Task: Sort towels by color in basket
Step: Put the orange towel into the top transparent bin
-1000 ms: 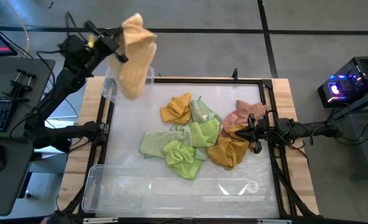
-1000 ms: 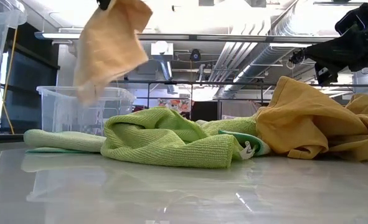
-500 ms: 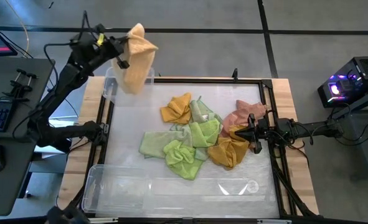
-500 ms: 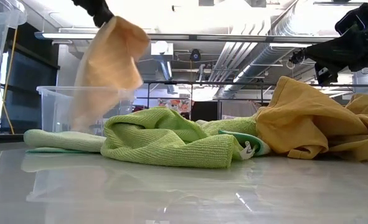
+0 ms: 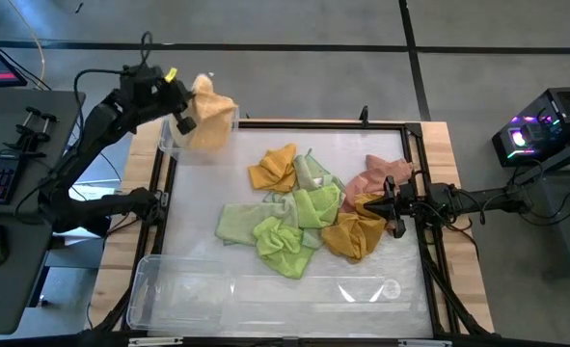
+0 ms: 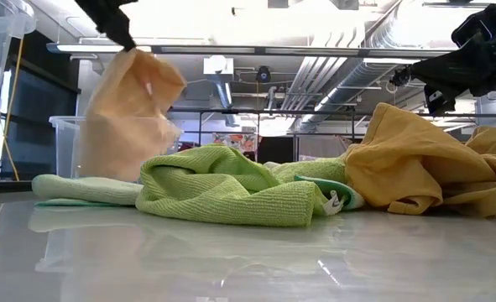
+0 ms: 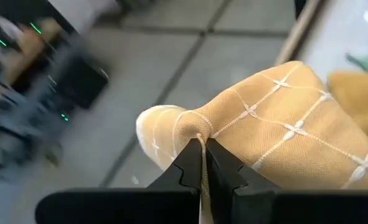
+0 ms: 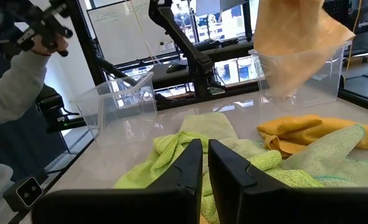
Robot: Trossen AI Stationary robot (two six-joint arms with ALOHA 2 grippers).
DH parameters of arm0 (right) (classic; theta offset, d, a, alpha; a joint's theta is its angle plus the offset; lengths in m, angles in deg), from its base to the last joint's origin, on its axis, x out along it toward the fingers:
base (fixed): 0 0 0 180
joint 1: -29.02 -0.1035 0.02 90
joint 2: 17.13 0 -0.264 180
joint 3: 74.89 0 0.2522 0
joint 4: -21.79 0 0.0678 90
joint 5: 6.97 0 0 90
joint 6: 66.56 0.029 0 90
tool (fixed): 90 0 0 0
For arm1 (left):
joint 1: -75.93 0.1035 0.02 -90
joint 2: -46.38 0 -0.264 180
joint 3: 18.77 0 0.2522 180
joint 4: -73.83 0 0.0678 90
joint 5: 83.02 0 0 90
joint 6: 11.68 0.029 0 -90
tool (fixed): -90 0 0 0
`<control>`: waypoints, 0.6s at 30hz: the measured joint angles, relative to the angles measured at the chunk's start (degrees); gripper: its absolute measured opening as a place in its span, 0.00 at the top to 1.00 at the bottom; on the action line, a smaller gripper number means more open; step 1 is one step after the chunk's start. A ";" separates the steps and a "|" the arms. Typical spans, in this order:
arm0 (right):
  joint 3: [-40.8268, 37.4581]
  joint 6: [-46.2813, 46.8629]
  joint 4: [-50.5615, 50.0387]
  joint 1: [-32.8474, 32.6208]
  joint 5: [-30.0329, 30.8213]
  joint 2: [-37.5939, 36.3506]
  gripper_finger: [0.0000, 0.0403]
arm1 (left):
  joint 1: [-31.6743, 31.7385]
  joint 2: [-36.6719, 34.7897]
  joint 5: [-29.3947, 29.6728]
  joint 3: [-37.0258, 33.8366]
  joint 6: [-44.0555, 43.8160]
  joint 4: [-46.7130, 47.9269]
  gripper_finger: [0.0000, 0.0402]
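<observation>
Now lowered, the left tool [image 5: 180,108], clamped on the peach-orange towel [image 5: 207,125], feeds it into the clear bin [image 5: 169,135]; right tool [image 5: 393,206] waits shut, empty.

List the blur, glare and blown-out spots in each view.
Left wrist view: the floor and equipment behind are smeared, while the peach-orange towel stays sharp. Low view: the ceiling lights are blown out, the tabletop mirrors the towels, and the hanging towel looks soft. High view: glare streaks on the long clear bin. Right wrist view: bright windows behind the small clear bin.
</observation>
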 joint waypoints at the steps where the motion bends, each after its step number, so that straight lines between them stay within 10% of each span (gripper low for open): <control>1: 0.00 0.01 -0.01 -0.02 0.00 0.00 0.94 | 0.30 0.47 -0.16 0.00 -0.57 1.76 1.00; 18: -0.01 0.00 -0.02 -0.02 0.00 0.00 0.94 | 0.50 11.38 0.86 0.11 -13.92 11.17 0.75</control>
